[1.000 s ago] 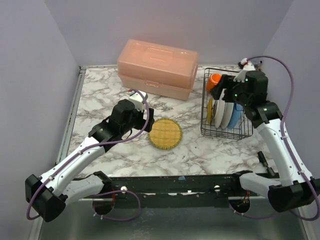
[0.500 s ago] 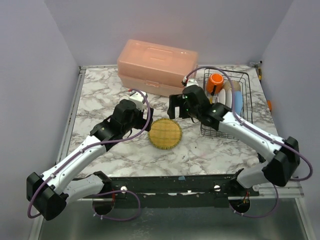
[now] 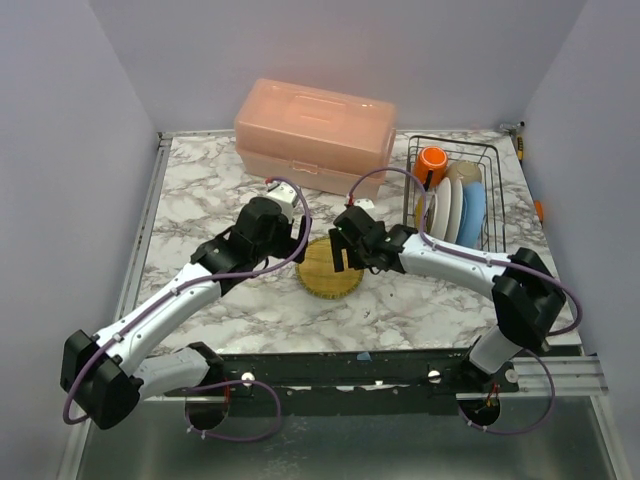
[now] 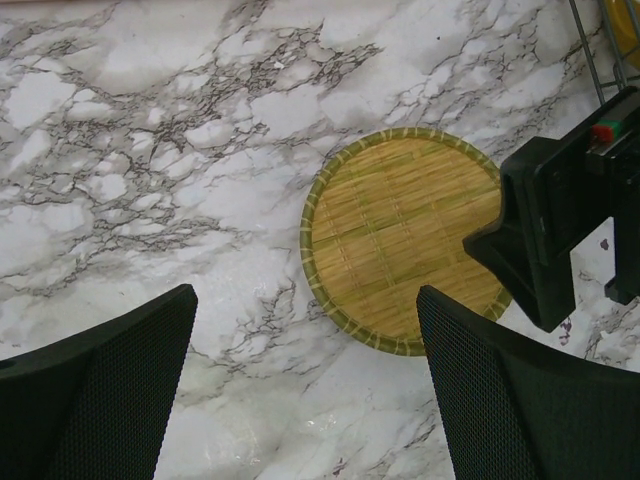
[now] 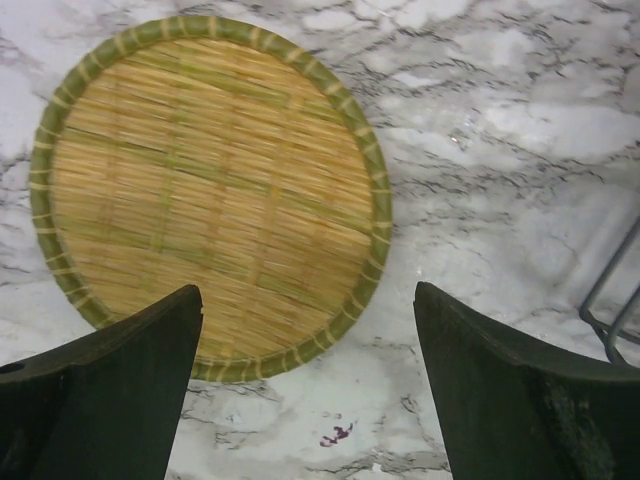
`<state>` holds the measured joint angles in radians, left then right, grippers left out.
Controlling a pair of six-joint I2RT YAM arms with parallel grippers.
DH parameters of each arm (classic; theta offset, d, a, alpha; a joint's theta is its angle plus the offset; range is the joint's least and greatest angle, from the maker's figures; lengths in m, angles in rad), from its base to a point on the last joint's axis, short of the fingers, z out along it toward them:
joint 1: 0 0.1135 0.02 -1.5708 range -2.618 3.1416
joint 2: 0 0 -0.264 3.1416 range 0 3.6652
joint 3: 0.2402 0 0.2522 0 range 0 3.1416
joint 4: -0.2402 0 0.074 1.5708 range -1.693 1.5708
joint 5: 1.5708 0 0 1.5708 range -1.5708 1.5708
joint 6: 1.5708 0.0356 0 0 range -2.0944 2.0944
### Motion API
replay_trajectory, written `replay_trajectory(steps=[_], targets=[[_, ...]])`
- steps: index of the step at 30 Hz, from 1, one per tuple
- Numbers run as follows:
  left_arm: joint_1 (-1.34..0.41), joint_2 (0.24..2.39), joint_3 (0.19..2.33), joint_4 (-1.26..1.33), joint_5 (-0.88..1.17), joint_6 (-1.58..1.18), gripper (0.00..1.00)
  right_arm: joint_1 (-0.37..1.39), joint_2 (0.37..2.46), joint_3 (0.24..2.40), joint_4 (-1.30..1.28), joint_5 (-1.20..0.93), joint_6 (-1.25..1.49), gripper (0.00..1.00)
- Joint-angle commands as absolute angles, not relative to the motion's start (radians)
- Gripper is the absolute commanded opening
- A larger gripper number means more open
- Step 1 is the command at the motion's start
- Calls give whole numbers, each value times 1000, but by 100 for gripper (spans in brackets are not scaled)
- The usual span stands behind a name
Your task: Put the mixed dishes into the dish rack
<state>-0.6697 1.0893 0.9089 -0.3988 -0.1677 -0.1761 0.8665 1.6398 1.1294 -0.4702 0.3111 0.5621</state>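
plate [image 3: 331,268]: lying flat on tabletop [image 3: 200,200], outside rack [image 3: 455,141] | right tool [image 5: 305,292]: hanging spread over plate | left tool [image 4: 305,295]: hovering spread alongside | risk: tools possibly colliding over one plate; grip slipping off its low rim

- Overhead, the light is bright, soft and even; shadows on my marble table [image 3: 200,190] are faint.
- My left wrist camera is sharp, with a small sheen on the marble near its bottom edge.
- My right wrist camera shows the woven bamboo plate [image 5: 210,190] slightly smeared, and the dark fingers [image 5: 100,400] soft-edged.
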Motion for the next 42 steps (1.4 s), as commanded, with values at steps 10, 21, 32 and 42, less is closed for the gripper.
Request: replay_trajectory(steps=[10,21,32,42], targets=[[-645,1283,1028,-520,-8,-236,91,864,1642,1084,-484,420,581,35],[-585,1447,1095,-592,124,-285,91,864,1637,1051,-452,371,516,35],[-567,1171,1009,-495,-201,-260,91,1121,1503,953,-315,473,222,97],[-563,889,886,-362,-500,-269,94,1392,1701,912,-12,885,-214,99]])
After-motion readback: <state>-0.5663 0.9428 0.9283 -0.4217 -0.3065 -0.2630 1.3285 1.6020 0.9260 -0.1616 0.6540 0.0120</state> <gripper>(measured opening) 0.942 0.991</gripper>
